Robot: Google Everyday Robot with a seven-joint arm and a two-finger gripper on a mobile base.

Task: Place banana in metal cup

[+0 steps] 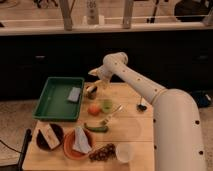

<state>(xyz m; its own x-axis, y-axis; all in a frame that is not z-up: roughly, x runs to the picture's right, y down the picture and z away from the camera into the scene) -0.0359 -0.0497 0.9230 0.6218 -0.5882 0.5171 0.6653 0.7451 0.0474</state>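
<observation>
A: At centre frame, just right of the green tray (50,102) — the gripper (95,76) hangs close above the metal cup (92,93) on the worktop (131,126).
B: Banana (90,88)?
A: Pale stub at the cup's mouth, directly under the gripper. Gripper apart.

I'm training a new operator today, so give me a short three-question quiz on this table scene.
1. True or false: the green tray holds a grey-blue block.
2. Nearest the metal cup: A) grapes, B) pincer, C) translucent cup?
3. What colour is the small cup beside the orange fruit?
Key: 1 true; 2 B, the pincer hangs just above the metal cup; 3 light green.
</observation>
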